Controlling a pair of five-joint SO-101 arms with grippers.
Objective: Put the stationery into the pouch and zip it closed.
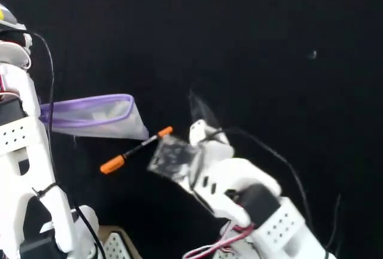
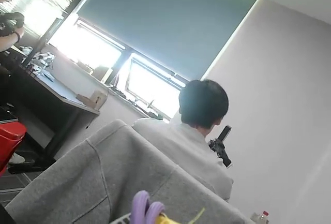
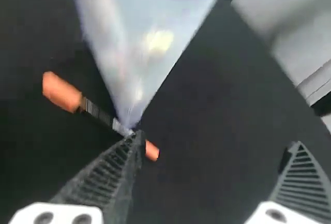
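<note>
Here, seen with right hand point(image 3: 217, 138) spread open, one fingertip point(image 3: 126, 154) at the orange-capped pen point(image 1: 136, 149) on the bench point(image 1: 269, 61) just beside the pouch point(image 1: 96, 115); better centred over the barrel before closing.

Black tabletop point(image 1: 269, 43), bright windows point(image 2: 150, 87) under a grey-blue blind point(image 2: 165, 22), pale wall point(image 2: 279, 105), dark desk point(image 2: 57, 92)

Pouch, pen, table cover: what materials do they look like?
Pouch: likely soft translucent plastic, faint sheen, purple band along its top edge.
Pen: seemingly hard plastic, black barrel, orange ends.
Table cover: matte black, probably cloth, no glare.
</note>
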